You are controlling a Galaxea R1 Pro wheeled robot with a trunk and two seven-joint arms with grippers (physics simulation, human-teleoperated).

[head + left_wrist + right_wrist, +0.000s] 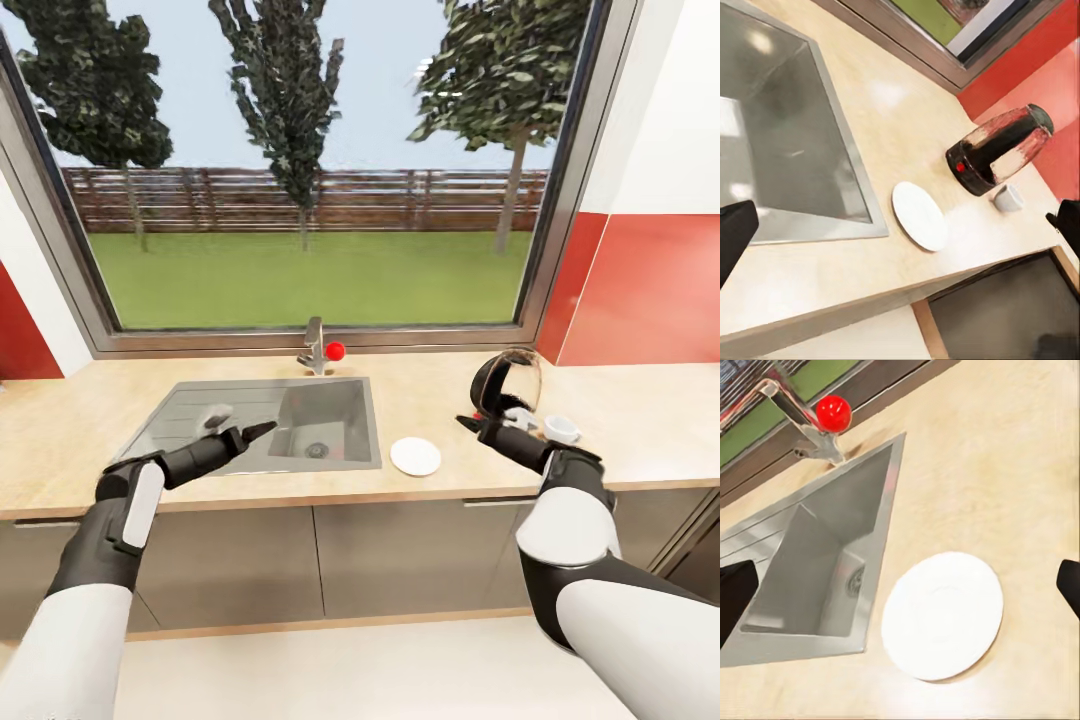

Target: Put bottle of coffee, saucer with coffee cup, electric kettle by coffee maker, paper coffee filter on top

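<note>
The saucer (415,456) lies flat at lower centre on the countertop (60,440), just right of the steel sink (300,420). I judge it thin, glazed, slippery and chippable, so I'd pinch its rim. My left gripper (243,424) hangs over the sink, fingers spread, empty. My right gripper (487,428) hovers right of the saucer; it is open and empty. Behind it stand the coffee cup (561,429) and the rounded smoky-glass electric kettle (506,383), then the faucet (314,346).
</note>
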